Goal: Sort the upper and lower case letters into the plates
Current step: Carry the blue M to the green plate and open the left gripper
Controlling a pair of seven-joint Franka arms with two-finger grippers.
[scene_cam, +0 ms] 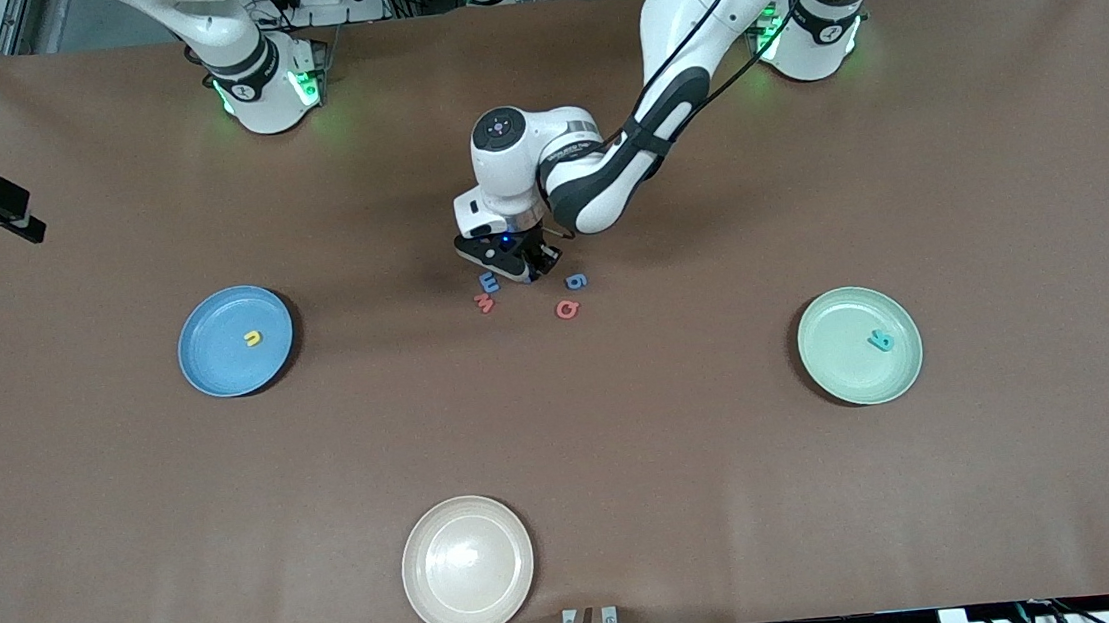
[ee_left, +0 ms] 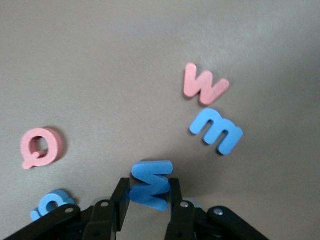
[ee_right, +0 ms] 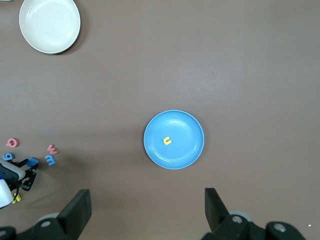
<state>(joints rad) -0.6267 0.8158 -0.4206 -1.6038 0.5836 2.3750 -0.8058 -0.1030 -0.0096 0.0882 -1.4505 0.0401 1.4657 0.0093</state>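
Left gripper (ee_left: 149,197) has its jaws clamped on a blue letter (ee_left: 150,184) mid-worktop; right gripper (ee_right: 147,212) waits, jaws wide apart, over the blue plate (ee_right: 192,150).

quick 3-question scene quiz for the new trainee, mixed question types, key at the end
1. True or false: the sky blue plate holds a yellow letter.
2. Which dish holds no letter? A) sky blue plate B) mint green plate C) cream dish
3. What colour is the letter between the left gripper fingers?

Key:
1. True.
2. C; the mint green plate holds a teal letter.
3. Blue. The right gripper waits open above the sky blue plate.
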